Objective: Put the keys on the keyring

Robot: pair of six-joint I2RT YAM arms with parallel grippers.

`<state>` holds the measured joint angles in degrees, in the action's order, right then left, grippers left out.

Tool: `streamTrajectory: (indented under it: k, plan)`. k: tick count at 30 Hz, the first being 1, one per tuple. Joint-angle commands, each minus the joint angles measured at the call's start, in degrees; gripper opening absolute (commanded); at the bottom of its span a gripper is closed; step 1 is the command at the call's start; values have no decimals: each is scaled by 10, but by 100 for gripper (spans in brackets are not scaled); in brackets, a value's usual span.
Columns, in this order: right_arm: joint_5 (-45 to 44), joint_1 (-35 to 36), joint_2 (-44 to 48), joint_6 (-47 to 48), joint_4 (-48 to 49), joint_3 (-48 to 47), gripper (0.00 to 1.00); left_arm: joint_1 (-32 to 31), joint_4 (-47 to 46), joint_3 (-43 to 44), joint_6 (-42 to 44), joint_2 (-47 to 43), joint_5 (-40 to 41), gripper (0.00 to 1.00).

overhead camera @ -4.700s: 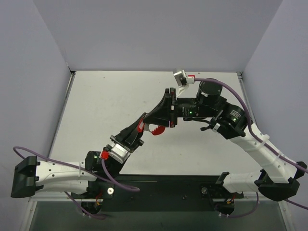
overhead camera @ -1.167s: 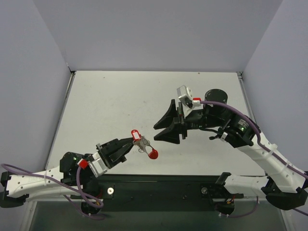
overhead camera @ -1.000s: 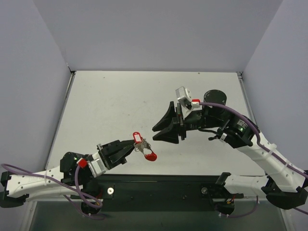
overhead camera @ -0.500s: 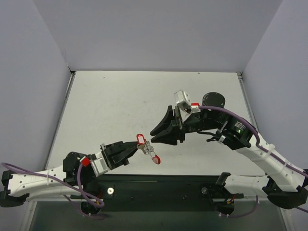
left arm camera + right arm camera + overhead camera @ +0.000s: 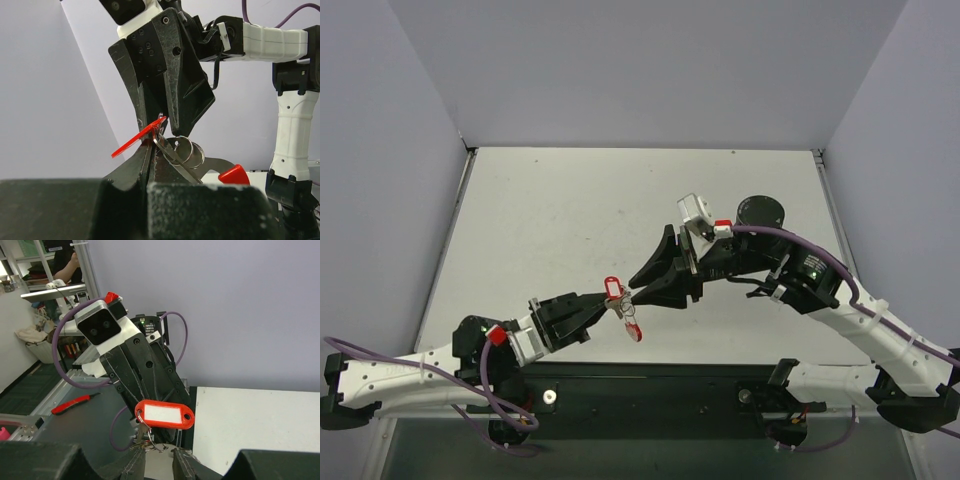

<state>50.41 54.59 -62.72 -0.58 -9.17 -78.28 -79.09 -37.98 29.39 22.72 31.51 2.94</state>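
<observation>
My left gripper (image 5: 605, 303) is shut on the keyring (image 5: 189, 150), a bunch of thin silver wire rings joined to a flat silver piece with a red end (image 5: 635, 329). It holds the bunch high above the near part of the table. A small red tag with a white centre (image 5: 165, 415) sticks up from the same bunch (image 5: 612, 288). My right gripper (image 5: 632, 293) meets the bunch from the right. Its jaws stand a little apart around a loop of wire ring (image 5: 152, 444). The left finger touches the rings and the right finger stands off them.
The white table (image 5: 550, 220) is boxed in by grey walls on the left, back and right. The black base rail (image 5: 660, 385) runs along the near edge. Both arms reach over the near middle, fingertips almost touching. A red-handled tool (image 5: 75, 403) lies off the table.
My right gripper has moved left and down until its tips reach the bunch, and its jaws have narrowed. The left gripper has shifted slightly right with the bunch, and the red-ended piece now hangs lower.
</observation>
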Motion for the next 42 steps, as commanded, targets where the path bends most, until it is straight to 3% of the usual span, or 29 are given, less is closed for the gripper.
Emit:
streamTrajectory:
  k: [1,12,17,22,30,42]
  plan:
    - [14,9,12,6,50,4,30,-2,-47,9,-8,1,0,0]
    - [12,14,10,-12,76,13,28,-2,-54,13,-9,10,0,0]
    - [14,16,6,-13,77,10,13,-2,-62,12,-7,12,-1,0]
    - [5,16,3,-21,77,9,11,-2,-60,15,-9,19,-6,0]
    - [-8,21,2,-19,78,11,0,-2,-60,23,-15,31,-13,0]
    - [-40,23,8,-21,77,18,0,-1,-67,20,-26,32,-14,0]
